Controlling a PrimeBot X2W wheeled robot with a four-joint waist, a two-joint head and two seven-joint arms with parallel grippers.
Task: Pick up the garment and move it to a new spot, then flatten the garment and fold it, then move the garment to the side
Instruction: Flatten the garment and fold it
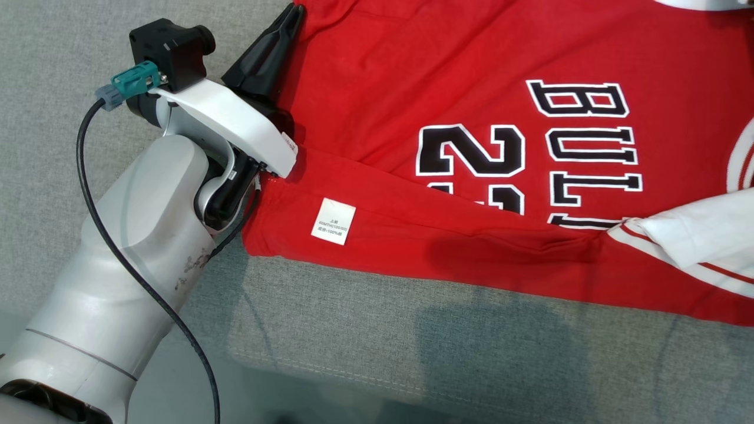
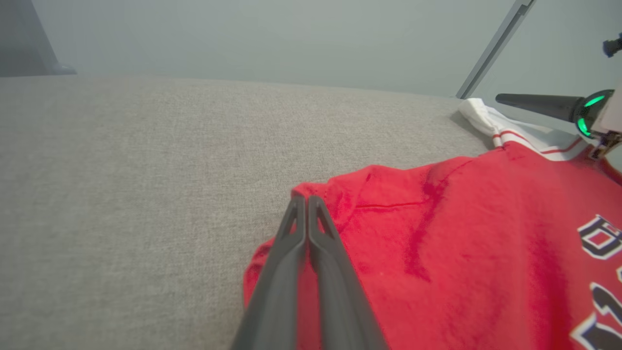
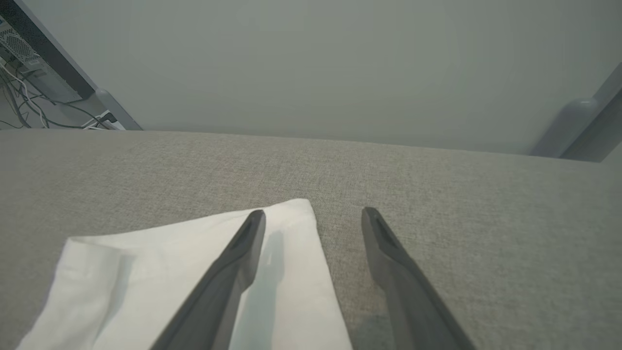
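Soft even light, mild shadows, wrist-view backgrounds seemingly hazy.

There is one red garment [image 1: 471, 70], carrying one white label [image 1: 333, 221], on one grey cushion [image 1: 412, 341]. There are two grippers, the left gripper [image 2: 306, 199] and the right gripper [image 3: 313, 216], and one black cable [image 1: 78, 165].

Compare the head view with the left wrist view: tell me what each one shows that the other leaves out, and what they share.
Head view: the white care label sewn on the red basketball jersey, plus the left arm's pale forearm and the teal cable plug on its wrist.
Left wrist view: the pale grey wall behind, and the right gripper with a green light at its base.
Shared: the jersey, the grey woven fabric surface under it, and the left gripper, fingers pressed together at the jersey's edge.
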